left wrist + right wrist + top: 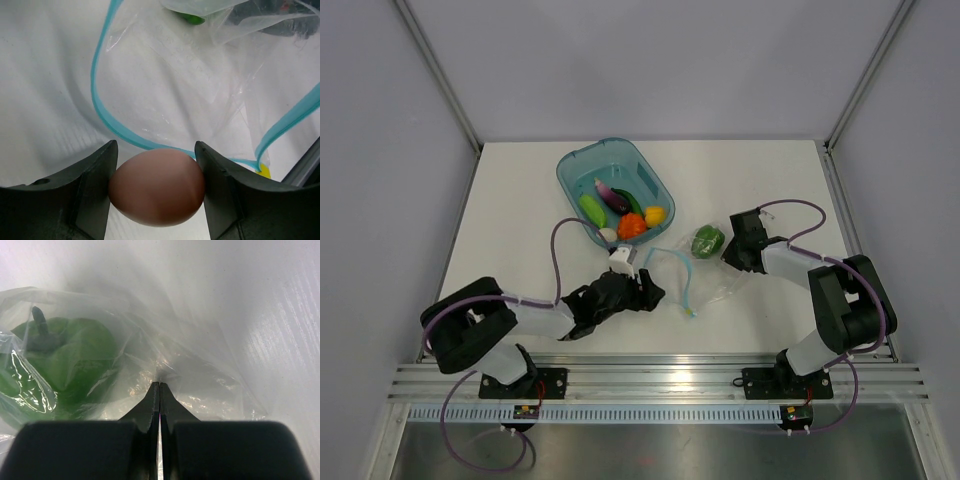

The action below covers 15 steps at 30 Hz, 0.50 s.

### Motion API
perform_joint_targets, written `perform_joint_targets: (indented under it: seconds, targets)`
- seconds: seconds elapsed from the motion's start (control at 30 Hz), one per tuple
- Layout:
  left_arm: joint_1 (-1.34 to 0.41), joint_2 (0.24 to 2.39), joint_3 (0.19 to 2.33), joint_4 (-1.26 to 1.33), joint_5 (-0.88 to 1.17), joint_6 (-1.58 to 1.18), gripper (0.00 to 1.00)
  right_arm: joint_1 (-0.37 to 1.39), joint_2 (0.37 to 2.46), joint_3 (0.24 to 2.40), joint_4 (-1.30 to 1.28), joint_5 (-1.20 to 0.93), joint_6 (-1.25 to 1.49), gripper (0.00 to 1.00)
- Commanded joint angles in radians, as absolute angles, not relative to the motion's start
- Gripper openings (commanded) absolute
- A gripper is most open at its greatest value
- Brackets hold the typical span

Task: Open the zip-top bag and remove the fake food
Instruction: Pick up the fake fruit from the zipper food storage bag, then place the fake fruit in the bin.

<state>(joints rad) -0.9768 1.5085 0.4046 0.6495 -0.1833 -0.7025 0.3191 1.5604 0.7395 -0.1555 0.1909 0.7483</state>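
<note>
My white bench in a pale grey booth.
I work over a matt white rectangular table top (520, 200) filling the middle of the frame, shut in by plain pale grey wall panels (650, 60) at the top, left and right. Slim aluminium posts (438, 72) slant through the upper corners, and a ribbed aluminium rail (650, 378) lines the bottom above a brushed steel sheet (650, 455). The light is soft and even.

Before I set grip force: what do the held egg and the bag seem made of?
Egg: smooth, matte tan, probably hard plastic; no dent in the left gripper. Zip-top bag: thin clear film, creased and glinting.
</note>
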Motion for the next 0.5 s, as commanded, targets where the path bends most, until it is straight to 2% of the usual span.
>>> perform_joint_targets:
  seconds: [0.0, 0.23, 0.47]
  targets:
    - [-0.977, 1.409, 0.394, 0.588, -0.218, -0.727, 0.52, 0.324, 1.545, 0.759, -0.176, 0.232, 0.752, 0.00]
    - [-0.927, 1.218, 0.460, 0.393, -0.205, -0.730, 0.53, 0.324, 1.545, 0.759, -0.167, 0.207, 0.742, 0.00]
    - [-0.824, 1.167, 0.708, 0.118, -0.239, -0.690, 0.55, 0.325, 1.540, 0.756, -0.160, 0.189, 0.733, 0.00]
